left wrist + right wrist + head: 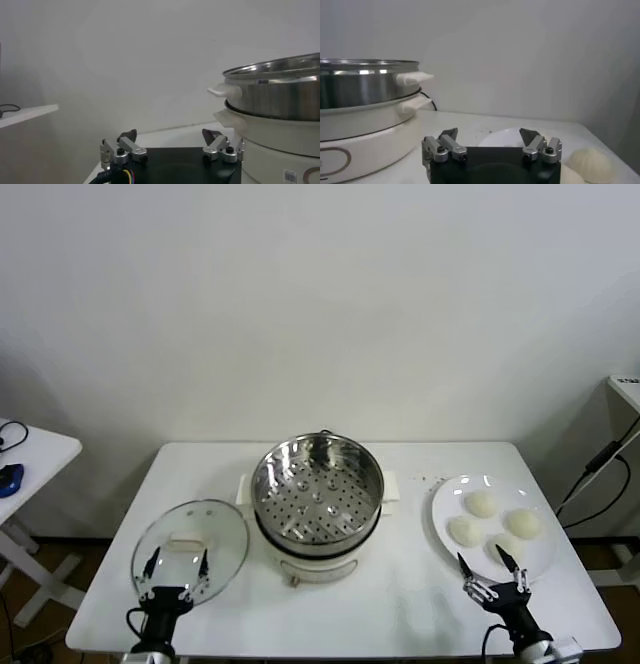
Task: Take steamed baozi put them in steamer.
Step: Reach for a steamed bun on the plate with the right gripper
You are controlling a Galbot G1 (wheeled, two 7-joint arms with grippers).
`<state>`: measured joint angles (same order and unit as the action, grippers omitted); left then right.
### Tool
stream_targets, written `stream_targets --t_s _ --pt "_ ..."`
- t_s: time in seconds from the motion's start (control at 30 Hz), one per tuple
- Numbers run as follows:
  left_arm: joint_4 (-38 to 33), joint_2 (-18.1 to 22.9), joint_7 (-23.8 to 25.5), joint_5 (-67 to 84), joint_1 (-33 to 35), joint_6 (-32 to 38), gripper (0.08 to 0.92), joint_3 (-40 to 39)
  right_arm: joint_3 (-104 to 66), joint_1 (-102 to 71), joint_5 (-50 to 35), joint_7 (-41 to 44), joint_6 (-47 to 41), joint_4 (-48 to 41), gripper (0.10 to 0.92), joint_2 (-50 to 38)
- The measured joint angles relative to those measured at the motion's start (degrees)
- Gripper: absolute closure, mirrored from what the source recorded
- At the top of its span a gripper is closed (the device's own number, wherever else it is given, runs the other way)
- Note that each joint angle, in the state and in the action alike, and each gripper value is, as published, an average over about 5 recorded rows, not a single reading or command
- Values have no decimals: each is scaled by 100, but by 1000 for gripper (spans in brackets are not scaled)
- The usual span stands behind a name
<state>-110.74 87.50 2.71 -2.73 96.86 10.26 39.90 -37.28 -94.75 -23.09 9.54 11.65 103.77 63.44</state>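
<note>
Glass lid (190, 546), white-handled, lies at the left on the white table (400, 594), under my left gripper (177, 565), whose fingers stand fully spread and hold nothing. At centre sits the steamer (317, 496), uncovered, its perforated tray bare. To the right, four baozi (492, 524) rest on a white plate (442, 506); my right gripper (490, 566) hovers at the plate's near edge, fingers likewise wide and empty.

Risks, as I judge them: soft dough may dent or slip under a hard pinch; a low approach could nudge the plate or a neighbouring bun; a carried bun could clip the steel rim on the way over.

Only the head view shows the tray and all four buns. The left wrist view shows the pot's side handle (223, 91) in profile, and the right wrist view shows buns (590, 164) close beside my fingers.
</note>
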Motion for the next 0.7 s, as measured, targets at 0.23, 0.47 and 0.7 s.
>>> stream_targets --t_s 0.23,0.47,0.7 --pt "-7 -28 -109 -20 -4 -5 177 -53 -165 266 155 377 -214 -27 203 -446" --pt "-8 -125 -255 -46 44 52 177 -149 -171 851 322 1320 -521 -324 203 -1538" --pt "-53 -211 -338 -52 85 86 177 -219 624 2180 485 2574 -603 -997 203 -2790"
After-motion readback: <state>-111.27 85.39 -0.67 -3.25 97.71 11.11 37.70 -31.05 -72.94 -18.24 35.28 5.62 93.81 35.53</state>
